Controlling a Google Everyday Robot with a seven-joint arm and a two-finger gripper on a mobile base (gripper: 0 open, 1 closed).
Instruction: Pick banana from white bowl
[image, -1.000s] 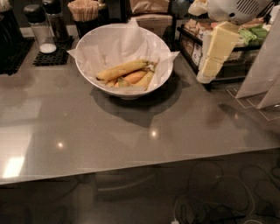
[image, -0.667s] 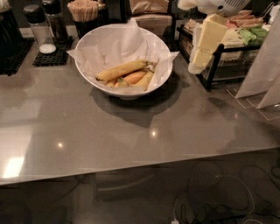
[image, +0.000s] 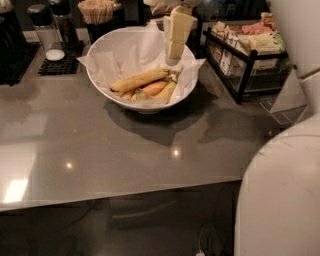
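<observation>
The white bowl (image: 102, 85), lined with crinkled white paper, stands on the grey counter at the back centre. Several yellow bananas (image: 140, 80) lie in it, side by side, pointing left to right. My gripper (image: 175, 50) hangs from above over the bowl's right part, its pale tip just above the right ends of the bananas. It holds nothing that I can see.
A black wire rack (image: 245, 65) with packets stands right of the bowl. Shakers (image: 45, 30) on a black mat and a cup of stirrers (image: 97, 12) stand at the back left. My white arm body (image: 285, 190) fills the right foreground. The counter's front edge (image: 120, 197) runs across below.
My gripper has moved left from over the wire rack to over the bowl's right part. The arm body now fills the right foreground.
</observation>
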